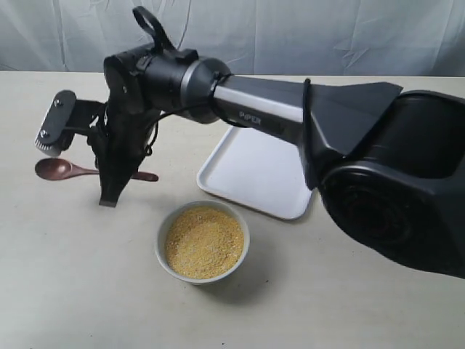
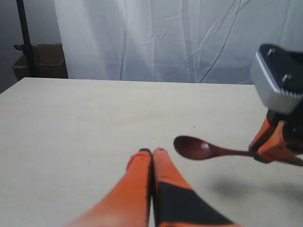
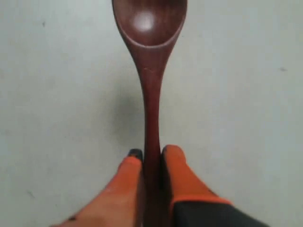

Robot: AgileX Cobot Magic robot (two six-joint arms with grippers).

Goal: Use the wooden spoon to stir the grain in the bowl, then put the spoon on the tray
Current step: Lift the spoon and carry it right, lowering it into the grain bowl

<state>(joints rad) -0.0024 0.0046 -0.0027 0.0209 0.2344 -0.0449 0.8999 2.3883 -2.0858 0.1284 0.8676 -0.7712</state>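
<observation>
My right gripper (image 3: 148,152) is shut on the slim handle of the dark reddish-brown wooden spoon (image 3: 151,85). It holds the spoon (image 1: 54,169) a little above the table, left of the bowl, scoop pointing left. The right gripper (image 1: 110,195) has reached across from the right. The small white bowl (image 1: 163,236) sits front centre, full of golden-yellow grain (image 1: 204,241). Behind it to the right lies the white tray (image 1: 254,171). My left gripper (image 2: 152,151) is shut on nothing, well above bare table. Just beyond its tips is the spoon (image 2: 196,147), held by the right gripper (image 2: 267,146).
The right arm's bulky black body (image 1: 392,182) fills the right side and crosses above the tray. A pale curtain (image 1: 290,36) hangs behind the table. Off the table's far corner stand a cardboard box (image 2: 40,59) and a dark pole (image 2: 21,38).
</observation>
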